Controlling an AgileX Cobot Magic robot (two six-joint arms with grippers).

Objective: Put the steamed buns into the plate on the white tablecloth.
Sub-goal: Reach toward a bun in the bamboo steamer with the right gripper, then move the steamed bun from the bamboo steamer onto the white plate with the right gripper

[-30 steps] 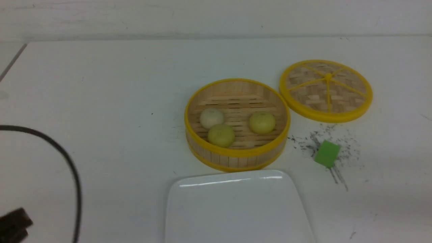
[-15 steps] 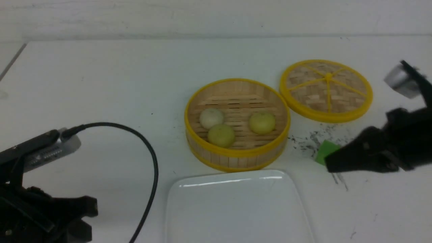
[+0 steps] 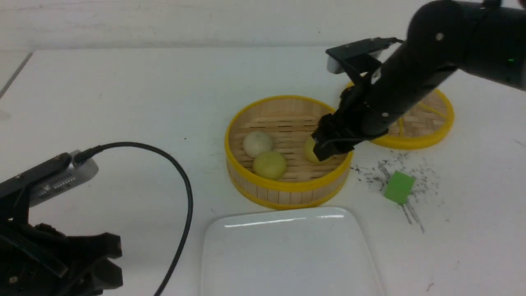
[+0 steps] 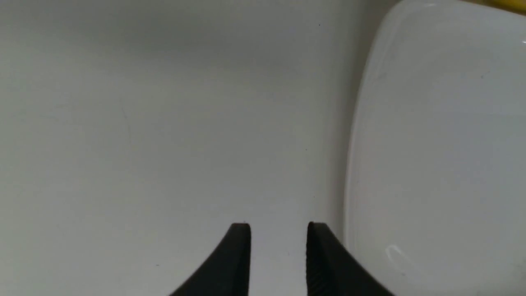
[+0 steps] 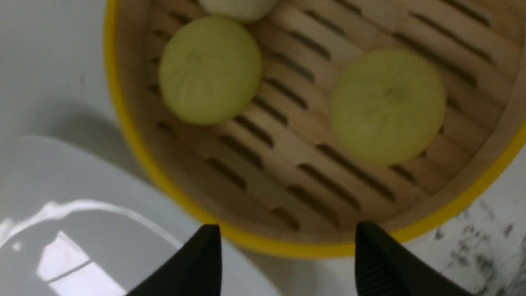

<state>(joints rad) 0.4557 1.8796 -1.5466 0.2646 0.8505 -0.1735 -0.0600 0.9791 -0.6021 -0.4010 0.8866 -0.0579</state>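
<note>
White tablecloth [image 3: 123, 102]: spans the whole bench, carries dark scuffs toward the right. Plate [image 3: 287, 255]: lies bare at the near edge, just in front of the bamboo steamer [image 3: 287, 193]. Steamer: holds all three steamed buns [image 3: 269, 165], with the whitish bun [image 3: 257, 143] touching or just beside a pale yellow one and the second yellow bun [image 5: 386, 107] apart, toward the right wall. Right gripper [image 5: 287, 229]: hangs over the steamer's right side, at or just beside that second yellow bun, jaws spread wide, nothing between them. Left gripper [image 4: 279, 226]: sits low beside the plate, jaws slightly parted, empty. Judged of the buns: light, soft, likely to dent under a hard squeeze, smooth dome probably slippery. Best taken gently across the widest girth, below the pleated top, clear of the steamer wall.
</note>
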